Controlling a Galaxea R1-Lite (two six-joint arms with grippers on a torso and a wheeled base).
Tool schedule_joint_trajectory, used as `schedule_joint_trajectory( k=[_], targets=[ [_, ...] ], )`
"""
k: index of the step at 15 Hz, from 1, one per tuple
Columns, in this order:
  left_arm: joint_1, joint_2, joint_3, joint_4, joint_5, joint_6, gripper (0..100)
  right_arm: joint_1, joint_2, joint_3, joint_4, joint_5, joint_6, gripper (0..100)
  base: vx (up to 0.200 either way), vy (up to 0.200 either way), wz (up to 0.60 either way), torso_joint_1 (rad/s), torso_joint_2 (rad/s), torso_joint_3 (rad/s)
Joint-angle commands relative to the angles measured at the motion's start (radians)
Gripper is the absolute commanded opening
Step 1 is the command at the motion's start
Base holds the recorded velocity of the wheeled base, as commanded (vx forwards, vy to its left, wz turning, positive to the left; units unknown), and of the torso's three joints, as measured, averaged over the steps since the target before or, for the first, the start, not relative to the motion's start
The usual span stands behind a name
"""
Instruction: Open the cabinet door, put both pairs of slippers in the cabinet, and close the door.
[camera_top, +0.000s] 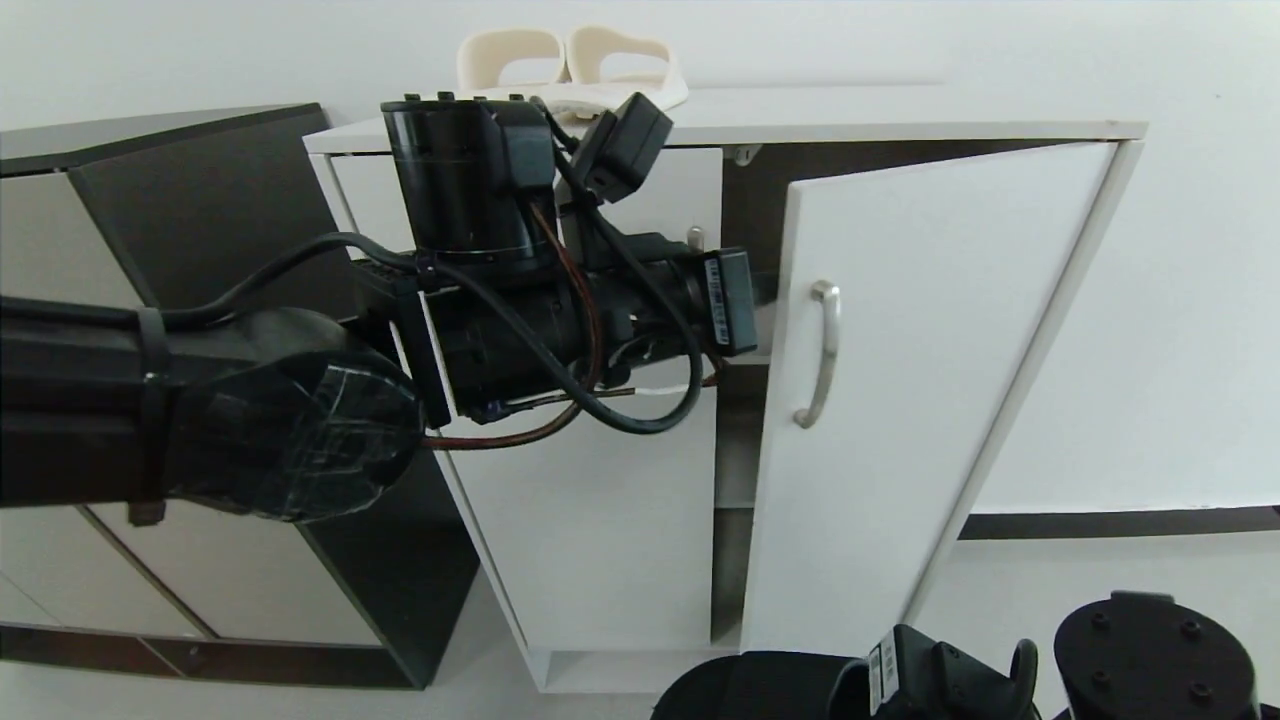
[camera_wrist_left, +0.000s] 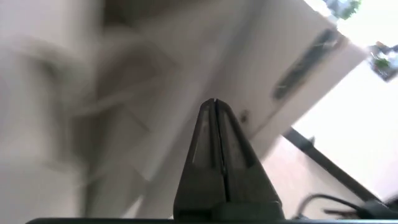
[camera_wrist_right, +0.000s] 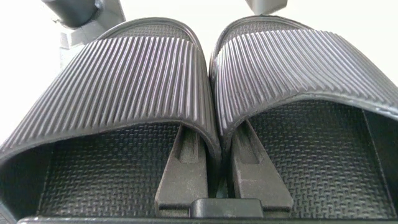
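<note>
Tool status, right arm: the right tool (camera_wrist_right: 216, 146) is pinching the pair of dark slippers (camera_wrist_right: 143, 74). One finger is sitting inside each slipper, and the two adjoining inner walls are being pressed together between them. The ribbed straps are arching over the fingers, and the textured footbeds are lying beneath them.

Tool status, left arm: the left tool (camera_wrist_left: 215, 112) is pressed together and carrying nothing. It is pointing at the gap beside the door (camera_top: 930, 380) of the cabinet (camera_top: 900, 130). The door is standing partly open, with its handle (camera_top: 822, 350) free.

The pale slippers (camera_top: 570, 65) are lying side by side on the cabinet's top surface, at its rear, touching each other.

Handling assessment:
- Both pairs are looking light, made of soft moulded foam or rubber.
- They are unlikely to break.
- They are likely to flex and swing when carried.
- The ribbing is probably giving good friction.

Recommended hold: grip the two touching inner side walls together, close to the strap. This is the hold the right tool is using now, and it is probably suitable for the pale pair too. A hold on a single strap is likely to let the second slipper fall.
</note>
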Motion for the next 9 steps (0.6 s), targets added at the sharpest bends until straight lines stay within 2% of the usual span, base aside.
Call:
schedule_joint_trajectory(
  k=[1, 3, 5, 7, 8, 9],
  targets=[
    [-0.068, -0.024, 0.022, -0.003, 0.000, 0.014, 0, 0.008, -0.005, 0.000, 0.000, -0.001, 0.000, 0, -0.200, 0.000, 0.00, 0.002, 0.00, 0.002],
    [-0.115, -0.024, 0.022, -0.002, 0.000, 0.017, 0, 0.031, -0.016, 0.000, 0.001, -0.008, 0.000, 0, -0.200, 0.000, 0.00, 0.000, 0.00, 0.002],
    [-0.172, 0.031, -0.001, -0.005, -0.003, 0.034, 0, 0.082, -0.021, -0.012, 0.006, -0.084, 0.010, 0, -0.200, 0.000, 0.00, 0.005, 0.00, 0.005],
    [-0.172, 0.085, -0.052, -0.031, 0.003, 0.037, 0, 0.089, -0.007, -0.047, 0.006, -0.146, 0.057, 0, -0.200, 0.000, 0.00, -0.005, 0.00, 0.007],
    [-0.158, 0.072, -0.049, -0.049, 0.026, 0.037, 0, 0.073, 0.009, -0.072, 0.006, -0.184, 0.075, 0, 0.000, 0.000, 0.00, 0.000, 0.00, 0.000],
    [-0.123, 0.031, -0.043, -0.059, 0.090, 0.037, 0, 0.048, 0.036, -0.113, 0.006, -0.256, 0.103, 0, 0.000, 0.000, 0.00, 0.000, 0.00, 0.000]
  ],
)
